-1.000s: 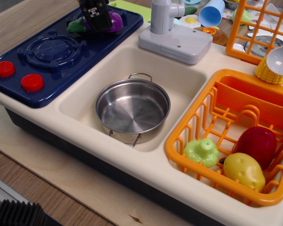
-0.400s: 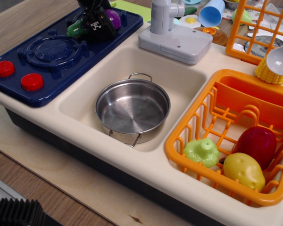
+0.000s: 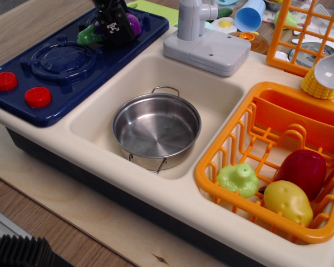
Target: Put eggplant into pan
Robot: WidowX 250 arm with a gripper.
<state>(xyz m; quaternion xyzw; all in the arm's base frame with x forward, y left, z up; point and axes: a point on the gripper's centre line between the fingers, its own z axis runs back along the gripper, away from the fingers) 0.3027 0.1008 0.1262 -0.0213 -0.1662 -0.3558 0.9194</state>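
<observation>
The purple eggplant (image 3: 134,23) with its green stem cap (image 3: 87,36) lies across the far burner of the blue toy stove (image 3: 61,64) at the top left. My black gripper (image 3: 113,34) comes down over its middle, and its fingers look closed on the eggplant, hiding most of it. The eggplant is low on the stove. The round steel pan (image 3: 156,129) with two wire handles stands empty in the cream sink (image 3: 217,94), to the right of and nearer than the gripper.
A grey faucet block (image 3: 206,47) stands behind the sink. An orange dish rack (image 3: 228,147) on the right holds a pale green toy (image 3: 238,179), a dark red toy (image 3: 303,169) and a yellow potato (image 3: 288,201). Two red knobs (image 3: 38,97) are on the stove.
My gripper has come lower over the eggplant and its fingers have narrowed around it. The green stem end has shifted slightly to the left and down. The pan has not moved.
</observation>
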